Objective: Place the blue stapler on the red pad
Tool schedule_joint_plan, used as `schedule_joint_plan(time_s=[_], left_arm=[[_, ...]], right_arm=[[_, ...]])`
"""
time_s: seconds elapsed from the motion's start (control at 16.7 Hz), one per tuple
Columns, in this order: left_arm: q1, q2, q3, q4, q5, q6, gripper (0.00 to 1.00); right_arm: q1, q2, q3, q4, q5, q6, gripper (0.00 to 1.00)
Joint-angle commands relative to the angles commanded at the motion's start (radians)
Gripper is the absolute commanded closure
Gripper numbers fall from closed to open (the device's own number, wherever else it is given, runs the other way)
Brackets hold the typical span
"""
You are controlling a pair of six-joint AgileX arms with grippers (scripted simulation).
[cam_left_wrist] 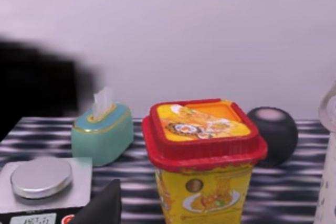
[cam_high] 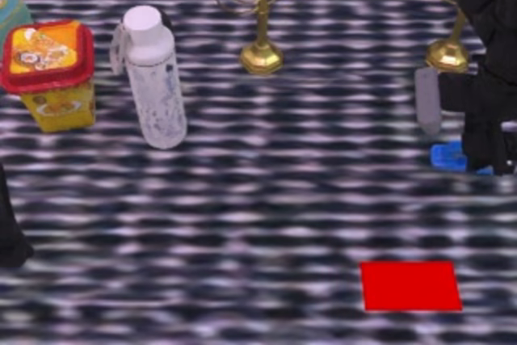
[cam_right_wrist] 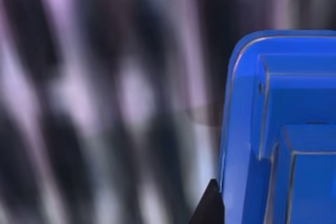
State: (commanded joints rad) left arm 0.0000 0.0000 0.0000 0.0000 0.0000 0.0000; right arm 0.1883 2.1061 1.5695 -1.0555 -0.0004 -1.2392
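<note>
The blue stapler point(cam_high: 448, 155) lies on the striped table at the far right, mostly hidden under my right arm. My right gripper point(cam_high: 485, 159) is down over it. In the right wrist view the blue stapler point(cam_right_wrist: 283, 129) fills one side, and one dark fingertip point(cam_right_wrist: 211, 205) presses against its side edge; the other finger is out of frame. The red pad point(cam_high: 410, 286) lies flat near the front right, nearer the table's front edge than the stapler, with nothing on it. My left arm point(cam_high: 10, 236) is parked at the left edge, one finger point(cam_left_wrist: 105, 205) showing far out to the side.
A yellow tub with a red lid point(cam_high: 48, 70) and a white bottle point(cam_high: 153, 78) stand at the back left. A gold candelabra point(cam_high: 261, 46) stands at the back centre, and another point(cam_high: 448, 46) at the back right next to my right arm.
</note>
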Motion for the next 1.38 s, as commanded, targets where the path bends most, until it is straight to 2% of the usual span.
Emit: schedule_joint_plan(time_s=[0.24, 0.6, 0.78, 1.14, 1.26, 1.38], left_arm=[[0.000, 0.000, 0.000, 0.000, 0.000, 0.000, 0.00], [0.000, 0.000, 0.000, 0.000, 0.000, 0.000, 0.00], [0.000, 0.000, 0.000, 0.000, 0.000, 0.000, 0.00], [0.000, 0.000, 0.000, 0.000, 0.000, 0.000, 0.00], [0.000, 0.000, 0.000, 0.000, 0.000, 0.000, 0.00], [0.000, 0.000, 0.000, 0.000, 0.000, 0.000, 0.00]], right_arm=[[0.003, -0.054, 0.081, -0.121, 0.000, 0.001, 1.00], [0.014, -0.068, 0.067, -0.122, 0.000, 0.011, 1.00], [0.097, -0.152, -0.019, -0.116, -0.002, 0.063, 1.00], [0.333, -0.384, -0.264, -0.105, -0.008, 0.208, 1.00], [0.379, -0.430, -0.310, -0.103, -0.009, 0.235, 1.00], [0.386, -0.437, -0.317, -0.102, -0.009, 0.240, 1.00]])
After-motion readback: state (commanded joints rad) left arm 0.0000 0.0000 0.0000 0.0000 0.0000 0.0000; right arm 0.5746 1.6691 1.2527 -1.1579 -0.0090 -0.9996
